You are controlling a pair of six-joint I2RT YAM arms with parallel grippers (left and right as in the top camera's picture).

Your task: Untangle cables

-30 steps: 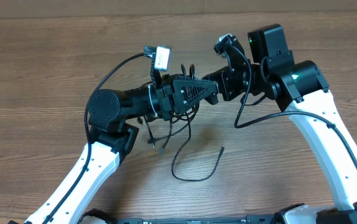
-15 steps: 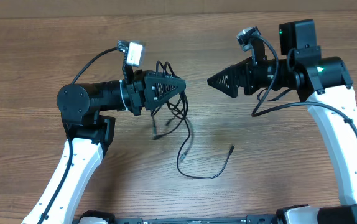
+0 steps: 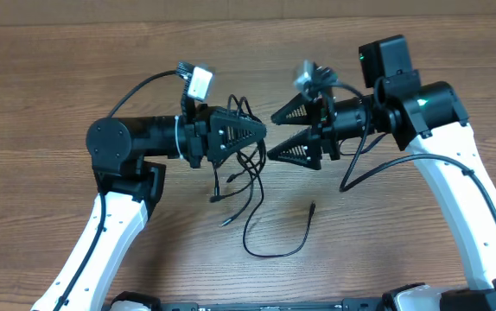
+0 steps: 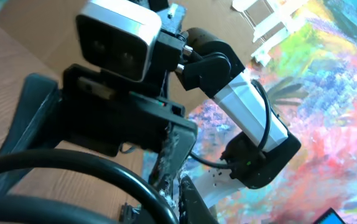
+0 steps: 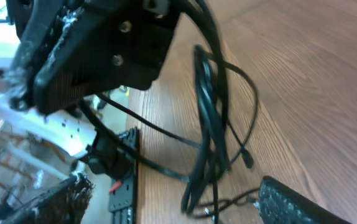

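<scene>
My left gripper [image 3: 257,135] pinches the cables [image 5: 208,124] tight; they dangle toward 6 o'clock onto the table [image 3: 58,104] (thin, light, floppy, I think). At its 3 o'clock my right gripper [image 3: 270,136] is spread wide. Best grab one loose strand.

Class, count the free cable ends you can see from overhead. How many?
4. One end lies apart on the right; three more sit below the left gripper. Others may be hidden in the cables it grips.
</scene>
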